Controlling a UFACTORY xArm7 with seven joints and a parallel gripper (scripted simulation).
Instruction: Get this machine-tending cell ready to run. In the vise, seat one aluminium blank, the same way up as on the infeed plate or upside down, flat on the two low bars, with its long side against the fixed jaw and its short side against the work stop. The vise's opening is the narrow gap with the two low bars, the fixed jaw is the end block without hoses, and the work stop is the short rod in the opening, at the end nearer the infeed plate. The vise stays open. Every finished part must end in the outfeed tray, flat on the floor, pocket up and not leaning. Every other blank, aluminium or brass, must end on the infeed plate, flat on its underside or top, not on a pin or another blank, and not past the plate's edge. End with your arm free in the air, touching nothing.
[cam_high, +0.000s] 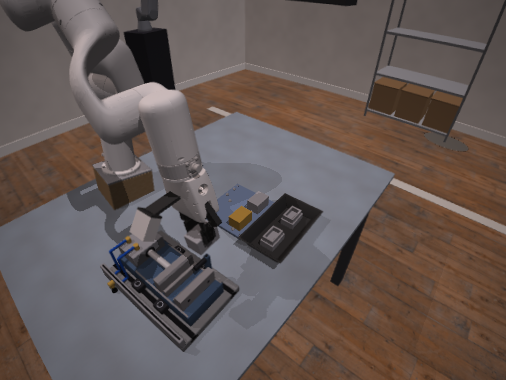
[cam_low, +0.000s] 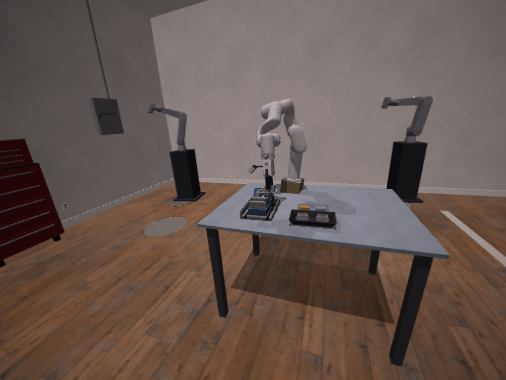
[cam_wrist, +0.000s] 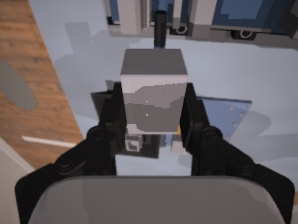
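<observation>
While no brand, label or readable writing is showing on anything in these views, the layout is reading plainly from the near edge of the grey table (cam_high: 320, 150) backward. Nearest that edge, toward the left, the blue and grey vise (cam_high: 172, 280) is sitting with its opening unfilled and its blue hoses (cam_high: 117, 255) at the far-left end. Just behind its right end the gripper (cam_high: 199, 239) is hanging above the tabletop, its fingers standing about half open and clamped on the sides of an aluminium blank (cam_wrist: 152, 97), which is hanging clear of the surface. From the wrist view a short dark rod (cam_wrist: 160, 24) at the vise is standing just beyond the blank. Toward the right edge, the black outfeed tray (cam_high: 312, 214) is holding two finished parts (cam_high: 291, 216) (cam_high: 272, 236), pockets up. Beside the tray the blue infeed plate (cam_high: 231, 194) is carrying a brass blank (cam_high: 240, 217) and a second grey blank (cam_high: 258, 201). Near the far-left corner the arm's brown base block (cam_high: 122, 186) is standing, and the white arm itself is hiding part of the table behind it. Beyond the table a shelf rack (cam_high: 380, 55) with brown boxes (cam_high: 412, 102) is standing against the far wall.
</observation>
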